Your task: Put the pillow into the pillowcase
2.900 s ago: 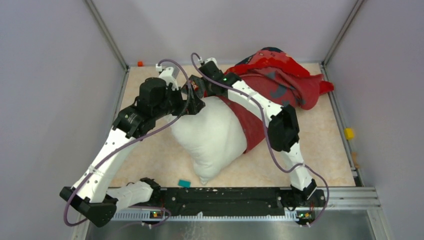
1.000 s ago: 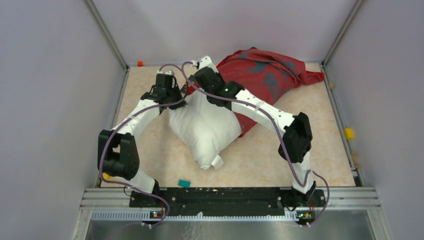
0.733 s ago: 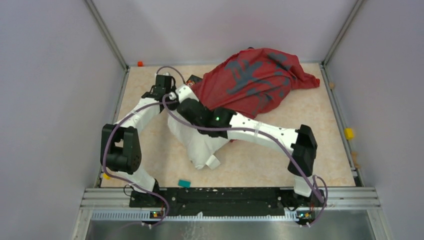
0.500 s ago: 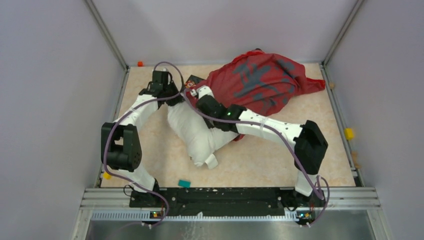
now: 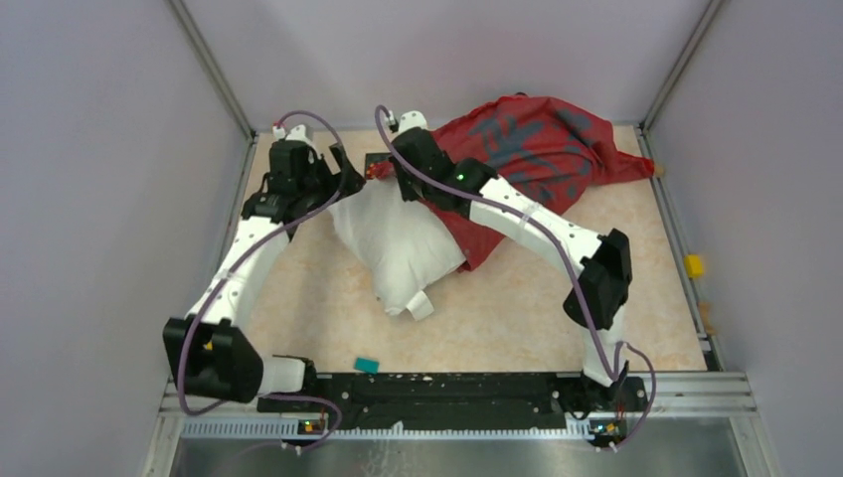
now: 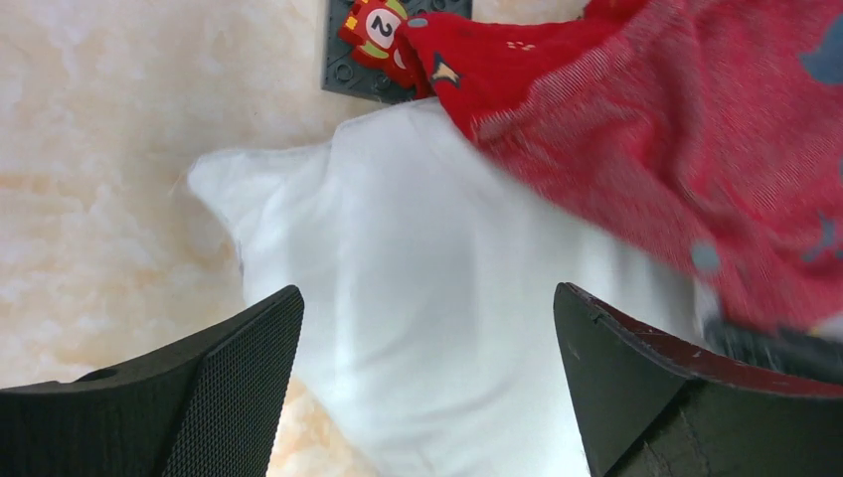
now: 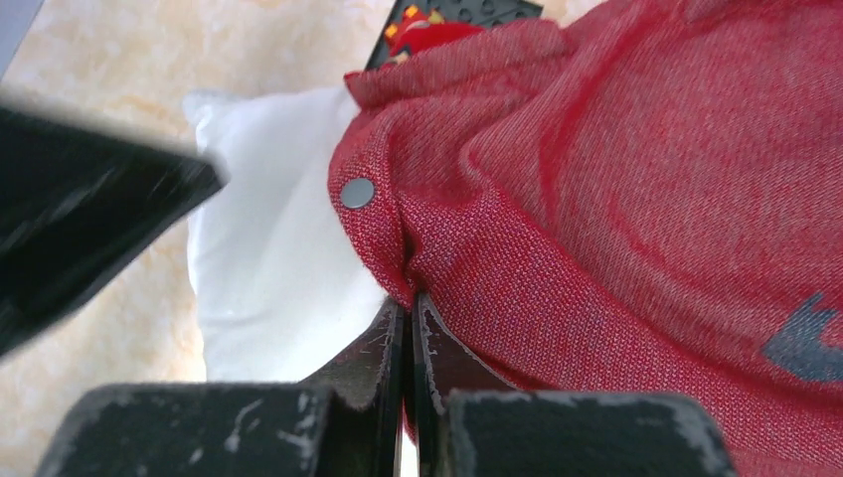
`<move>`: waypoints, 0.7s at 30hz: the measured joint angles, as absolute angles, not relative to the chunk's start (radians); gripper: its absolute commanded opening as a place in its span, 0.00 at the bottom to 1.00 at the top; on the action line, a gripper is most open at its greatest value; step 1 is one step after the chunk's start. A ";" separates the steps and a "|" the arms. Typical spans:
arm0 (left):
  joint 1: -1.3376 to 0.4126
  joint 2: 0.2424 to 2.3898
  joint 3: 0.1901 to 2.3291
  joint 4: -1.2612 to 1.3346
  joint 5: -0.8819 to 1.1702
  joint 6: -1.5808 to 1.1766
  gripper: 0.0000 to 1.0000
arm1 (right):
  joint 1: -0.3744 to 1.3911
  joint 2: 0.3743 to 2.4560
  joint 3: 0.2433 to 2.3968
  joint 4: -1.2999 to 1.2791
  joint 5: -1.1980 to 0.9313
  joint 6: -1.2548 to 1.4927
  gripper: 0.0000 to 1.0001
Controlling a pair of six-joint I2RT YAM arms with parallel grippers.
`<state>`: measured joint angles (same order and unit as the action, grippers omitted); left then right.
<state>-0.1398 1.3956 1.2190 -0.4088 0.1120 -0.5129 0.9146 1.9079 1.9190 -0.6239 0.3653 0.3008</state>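
The white pillow (image 5: 398,248) lies mid-table, its right part under the red pillowcase (image 5: 532,149), which is bunched toward the far right. My left gripper (image 5: 336,184) is open and empty; its jaws stand wide apart over the pillow's far corner (image 6: 298,199), not touching it. My right gripper (image 5: 400,184) is shut on the pillowcase's hem (image 7: 398,248) beside a metal snap (image 7: 358,192) and holds it over the pillow (image 7: 258,268). The red cloth (image 6: 676,149) overlaps the pillow's top edge in the left wrist view.
A grey studded plate with a small red toy car (image 6: 383,40) lies on the table just beyond the pillow (image 5: 375,165). A teal block (image 5: 367,365) lies near the front rail. A yellow piece (image 5: 694,265) sits at the right rail. Enclosure walls stand close on three sides.
My right gripper has risen over the pillow, still holding the hem. My left arm has stretched out, and its gripper has shifted left over the pillow's corner.
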 measured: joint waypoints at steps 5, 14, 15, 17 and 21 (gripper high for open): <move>-0.140 1.172 1.068 -0.424 0.130 -0.516 0.99 | 0.902 2.024 2.103 -0.681 0.382 0.300 0.00; -0.171 1.095 0.724 -0.315 0.351 -0.637 0.96 | 0.899 2.170 2.285 -0.765 0.391 0.301 0.39; -0.175 1.101 0.700 -0.286 0.372 -0.658 0.89 | 0.899 2.170 2.284 -0.772 0.392 0.302 0.48; -0.184 1.124 0.676 -0.231 0.403 -0.694 0.65 | 0.901 2.162 2.268 -0.764 0.399 0.303 0.60; -0.191 1.192 0.669 -0.137 0.425 -0.753 0.18 | 0.908 2.061 2.099 -0.744 0.446 0.299 0.68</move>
<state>-0.1909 1.1919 0.6685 -0.1368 0.4252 -0.7532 0.9085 2.0613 2.0987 -0.7437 0.4461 0.2985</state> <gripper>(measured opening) 0.451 0.639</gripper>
